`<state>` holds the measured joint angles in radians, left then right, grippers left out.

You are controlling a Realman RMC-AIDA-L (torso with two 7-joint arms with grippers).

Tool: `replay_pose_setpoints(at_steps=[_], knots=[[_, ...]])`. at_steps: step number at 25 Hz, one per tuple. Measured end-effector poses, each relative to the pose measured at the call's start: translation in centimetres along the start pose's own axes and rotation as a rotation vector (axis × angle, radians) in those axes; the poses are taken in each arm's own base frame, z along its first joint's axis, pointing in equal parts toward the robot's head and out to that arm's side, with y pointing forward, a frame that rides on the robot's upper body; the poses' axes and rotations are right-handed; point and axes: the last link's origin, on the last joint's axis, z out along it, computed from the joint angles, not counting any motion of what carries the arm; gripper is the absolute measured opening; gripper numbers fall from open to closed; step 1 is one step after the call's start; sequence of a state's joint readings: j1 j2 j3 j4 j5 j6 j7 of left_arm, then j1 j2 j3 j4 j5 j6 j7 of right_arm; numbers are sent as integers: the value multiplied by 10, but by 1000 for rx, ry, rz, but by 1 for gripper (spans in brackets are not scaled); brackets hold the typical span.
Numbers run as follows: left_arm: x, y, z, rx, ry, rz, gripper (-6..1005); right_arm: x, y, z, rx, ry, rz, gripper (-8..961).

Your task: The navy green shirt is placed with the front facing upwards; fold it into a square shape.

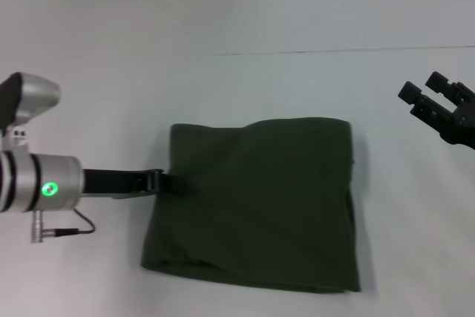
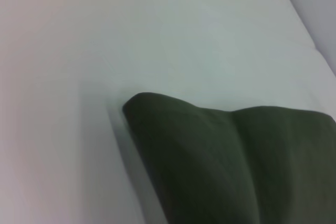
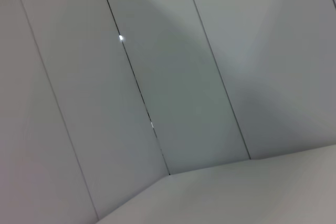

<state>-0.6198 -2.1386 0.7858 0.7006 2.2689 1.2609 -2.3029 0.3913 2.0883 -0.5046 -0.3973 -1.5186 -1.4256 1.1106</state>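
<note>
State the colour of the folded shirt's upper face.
Plain dark olive green, no lettering showing on the shirt; the head view shows it best.

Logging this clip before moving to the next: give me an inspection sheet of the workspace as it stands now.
Surface: white table, bare around the garment.
Job's things: navy green shirt folded into a rough square, plain side up, no lettering showing.
Clutter: nothing seen.
Grippers: left gripper at the shirt's left edge; right gripper open, raised off to the shirt's right.
Cables: thin black cable looping under the left wrist.
Surroundings: pale panelled wall behind.
</note>
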Motion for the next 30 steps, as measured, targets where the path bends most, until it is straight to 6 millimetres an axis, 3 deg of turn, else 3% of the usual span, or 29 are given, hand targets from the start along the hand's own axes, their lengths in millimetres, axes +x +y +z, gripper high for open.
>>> replay_pose_setpoints(at_steps=[10, 21, 30], knots=[[-22, -20, -30, -12, 96, -76, 104, -7, 0, 19, -18, -1, -1, 794], [-29, -16, -28, -60, 93, -76, 102, -11, 4, 36, -50, 24, -26, 794], [-20, -25, -44, -31, 178, -6, 335, -12, 2, 31, -46, 24, -33, 797]])
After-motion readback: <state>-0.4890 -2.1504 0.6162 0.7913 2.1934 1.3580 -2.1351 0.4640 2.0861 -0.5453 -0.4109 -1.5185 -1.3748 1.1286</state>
